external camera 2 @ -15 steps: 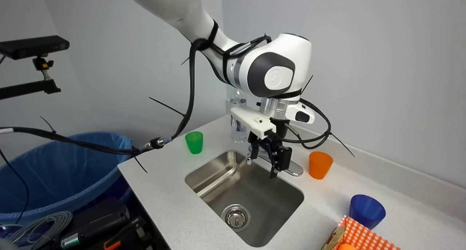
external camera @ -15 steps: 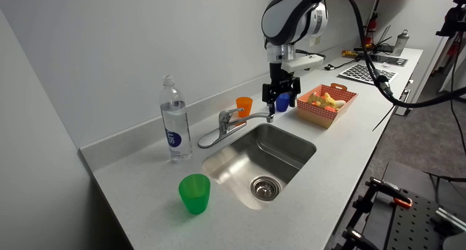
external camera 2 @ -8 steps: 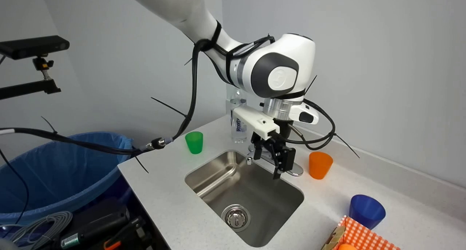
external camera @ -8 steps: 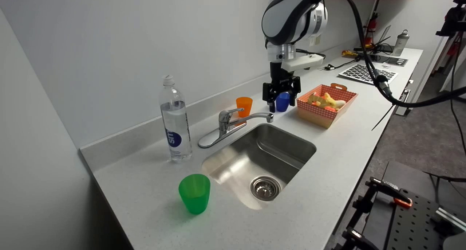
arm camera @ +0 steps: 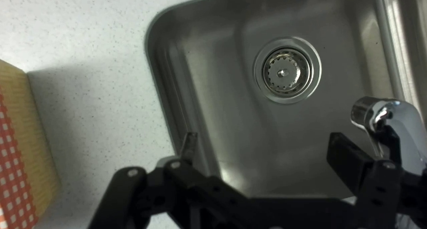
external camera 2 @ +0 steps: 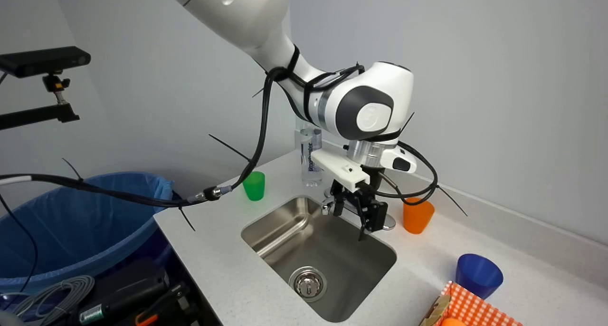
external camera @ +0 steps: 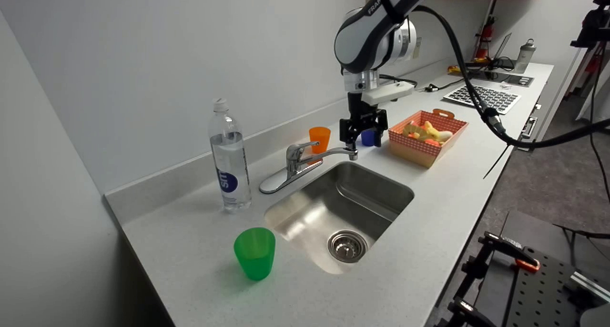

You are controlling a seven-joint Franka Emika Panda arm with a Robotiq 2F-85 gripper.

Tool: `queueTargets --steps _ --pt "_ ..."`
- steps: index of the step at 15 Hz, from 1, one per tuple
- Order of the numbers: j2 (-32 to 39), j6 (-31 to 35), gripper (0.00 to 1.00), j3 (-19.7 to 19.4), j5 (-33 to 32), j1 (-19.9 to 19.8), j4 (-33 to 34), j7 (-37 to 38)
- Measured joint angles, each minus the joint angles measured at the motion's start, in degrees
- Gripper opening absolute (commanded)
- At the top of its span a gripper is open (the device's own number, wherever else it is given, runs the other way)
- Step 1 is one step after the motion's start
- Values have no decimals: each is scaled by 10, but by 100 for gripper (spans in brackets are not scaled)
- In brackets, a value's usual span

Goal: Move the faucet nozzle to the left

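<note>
The faucet nozzle is the low chrome spout [external camera: 329, 153] over the sink's rear edge. Its tip [external camera 2: 326, 208] shows beside the gripper in an exterior view, while the rest is largely hidden behind the jaws. In the wrist view the chrome nozzle [arm camera: 405, 125] is at the right, on the outer side of the right finger. My gripper [arm camera: 263, 137] is open with nothing between its fingers. It points down, beside the spout's end, in both exterior views [external camera: 365, 145] [external camera 2: 350, 224]. I cannot tell whether a finger touches the spout.
The steel sink [external camera 2: 327, 250] lies below the gripper. An orange cup [external camera: 320, 137] and a water bottle [external camera: 231, 169] stand near the faucet. A blue cup [external camera 2: 479, 276] and a checkered basket [external camera: 414, 150] are close by. A green cup [external camera: 255, 254] stands at the counter's front.
The arm and gripper came down slightly and shifted a little sideways, staying beside the spout's end. The gripper stays open. The faucet spout has not visibly moved.
</note>
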Motion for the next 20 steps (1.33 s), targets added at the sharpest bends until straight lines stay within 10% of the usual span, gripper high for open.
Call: queueTargets --steps 9,20 --pt "0 22 2 20 5 0 5 -65" --pt "-6 68 0 56 38 0 -17 -149"
